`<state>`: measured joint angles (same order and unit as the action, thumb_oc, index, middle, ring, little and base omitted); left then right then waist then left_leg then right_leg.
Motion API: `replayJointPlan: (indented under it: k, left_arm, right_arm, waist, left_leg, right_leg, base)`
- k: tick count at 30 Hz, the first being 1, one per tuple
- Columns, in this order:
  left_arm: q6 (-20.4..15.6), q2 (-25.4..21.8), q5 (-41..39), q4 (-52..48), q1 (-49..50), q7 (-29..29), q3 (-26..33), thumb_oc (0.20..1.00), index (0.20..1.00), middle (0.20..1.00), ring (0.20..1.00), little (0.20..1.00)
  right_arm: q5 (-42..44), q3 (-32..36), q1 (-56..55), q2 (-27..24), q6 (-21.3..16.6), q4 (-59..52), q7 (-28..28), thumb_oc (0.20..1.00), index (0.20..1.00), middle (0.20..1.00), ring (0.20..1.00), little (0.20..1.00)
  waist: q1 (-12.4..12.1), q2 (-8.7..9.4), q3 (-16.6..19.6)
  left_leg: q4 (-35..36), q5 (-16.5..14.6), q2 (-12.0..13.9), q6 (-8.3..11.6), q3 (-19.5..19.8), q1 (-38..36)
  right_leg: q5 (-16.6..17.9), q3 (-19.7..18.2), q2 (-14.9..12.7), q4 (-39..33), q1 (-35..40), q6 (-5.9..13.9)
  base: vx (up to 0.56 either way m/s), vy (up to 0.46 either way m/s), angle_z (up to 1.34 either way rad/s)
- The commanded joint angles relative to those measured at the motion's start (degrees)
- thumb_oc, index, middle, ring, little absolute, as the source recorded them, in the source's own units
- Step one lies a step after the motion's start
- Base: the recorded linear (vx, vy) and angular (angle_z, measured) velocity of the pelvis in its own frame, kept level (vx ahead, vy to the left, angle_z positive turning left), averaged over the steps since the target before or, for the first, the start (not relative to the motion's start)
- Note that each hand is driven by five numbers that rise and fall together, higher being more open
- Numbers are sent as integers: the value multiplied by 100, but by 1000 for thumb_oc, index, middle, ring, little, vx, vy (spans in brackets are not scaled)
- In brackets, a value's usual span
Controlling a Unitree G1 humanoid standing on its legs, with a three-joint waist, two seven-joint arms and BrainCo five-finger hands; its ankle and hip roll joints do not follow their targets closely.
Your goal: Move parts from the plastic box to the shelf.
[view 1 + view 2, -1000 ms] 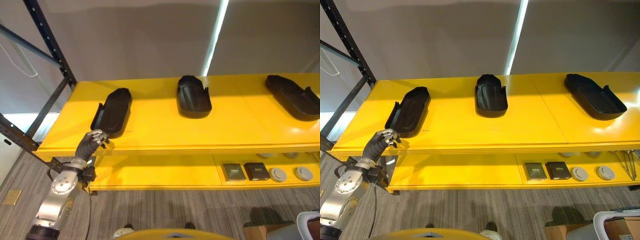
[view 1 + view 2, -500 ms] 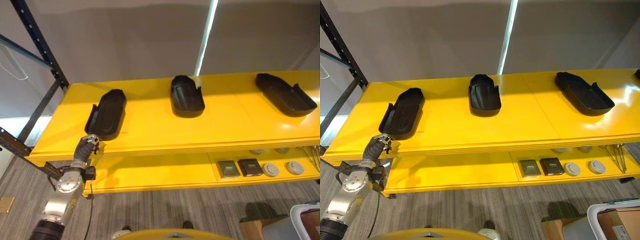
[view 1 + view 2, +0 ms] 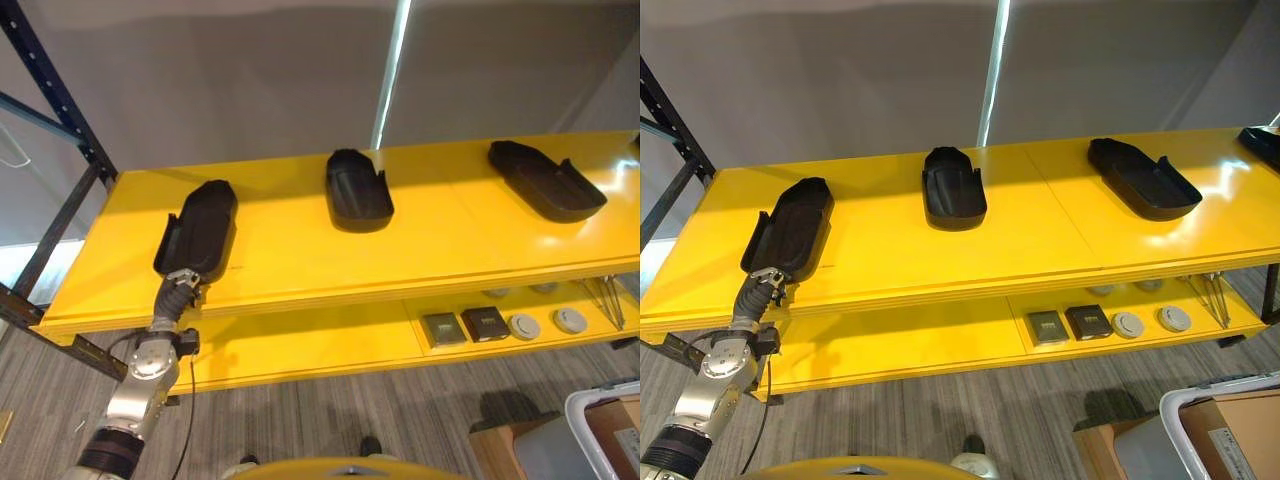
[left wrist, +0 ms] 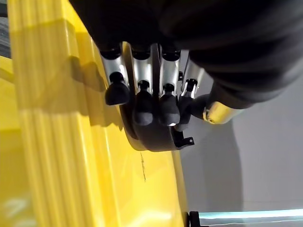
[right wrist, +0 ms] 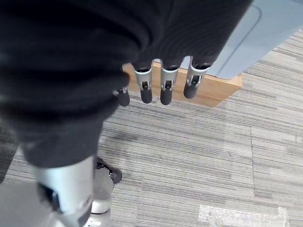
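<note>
Three black moulded parts lie on the yellow top shelf (image 3: 300,262): a left part (image 3: 200,228), a middle part (image 3: 357,190) and a right part (image 3: 545,180). My left hand (image 3: 179,286) is at the shelf's front edge, just below the left part's near end. In the left wrist view its fingers (image 4: 142,101) are curled closed at that part's near end. My right hand's fingers (image 5: 163,82) point straight down over the floor, empty. The plastic box (image 3: 1215,405) stands on the floor at the lower right.
A fourth black part (image 3: 1260,140) peeks in at the shelf's far right. The lower shelf (image 3: 940,335) carries two small dark squares (image 3: 1068,324) and round white discs (image 3: 1150,321). A dark upright post (image 3: 60,110) frames the rack's left end. Brown cardboard (image 5: 213,92) lies by the box.
The camera has swung to the right. My left hand has sunk from beside the left part's near end to the shelf's front edge, its fingers drawn closer together.
</note>
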<state>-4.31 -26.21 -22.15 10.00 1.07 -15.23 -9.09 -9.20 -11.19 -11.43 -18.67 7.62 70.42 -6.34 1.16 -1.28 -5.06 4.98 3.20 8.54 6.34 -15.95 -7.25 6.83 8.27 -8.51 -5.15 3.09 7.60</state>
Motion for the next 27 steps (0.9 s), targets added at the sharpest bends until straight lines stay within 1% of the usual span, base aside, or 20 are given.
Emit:
replayJointPlan:
  k: [1,5,10,16,19,27]
  left_arm:
    - [-463,-118,232,38,-759,-238,176,200,200,200,200,200]
    - [-419,-111,224,113,-822,-289,218,200,200,200,200,200]
    - [-343,-38,199,572,-972,-437,232,200,200,200,200,200]
    - [-420,19,296,1217,-1118,-541,188,200,200,200,200,200]
    - [-527,71,287,1541,-1207,-550,157,200,200,200,200,200]
    - [-581,122,331,1854,-1462,-556,92,200,200,200,200,200]
  right_arm:
    - [-97,-196,153,-115,-2,-14,34,1000,1000,1000,1000,1000]
    - [-133,-183,141,-127,-10,-22,43,1000,1000,1000,1000,1000]
    - [-173,-209,144,-131,5,-33,50,1000,1000,1000,1000,1000]
    - [-274,-266,155,-153,-35,-38,68,1000,1000,1000,1000,1000]
    - [-299,-297,173,-184,-18,-60,109,1000,1000,1000,1000,1000]
    - [-297,-381,207,-199,-7,-78,118,1000,1000,1000,1000,1000]
  waist:
    - [40,42,-292]
    - [65,39,-288]
    - [123,45,-276]
    - [189,57,-280]
    - [219,67,-286]
    - [276,80,-307]
  left_leg:
    - [-185,-339,234,-134,-62,49]
    - [-185,-340,233,-134,-68,41]
    - [-208,-352,247,-128,-100,43]
    - [-215,-351,256,-126,-139,54]
    - [-239,-355,264,-129,-149,60]
    - [-272,-354,286,-127,-164,88]
  right_leg:
    - [-456,21,-282,146,255,199]
    - [-463,7,-280,150,256,202]
    - [-479,-31,-282,162,245,207]
    - [-492,-86,-277,187,205,211]
    - [-500,-110,-276,206,193,207]
    - [-508,-155,-266,235,151,204]
  base:
    - [0,0,0]
    - [0,0,0]
    - [3,0,-1]
    - [4,1,-9]
    - [0,0,0]
    - [0,0,0]
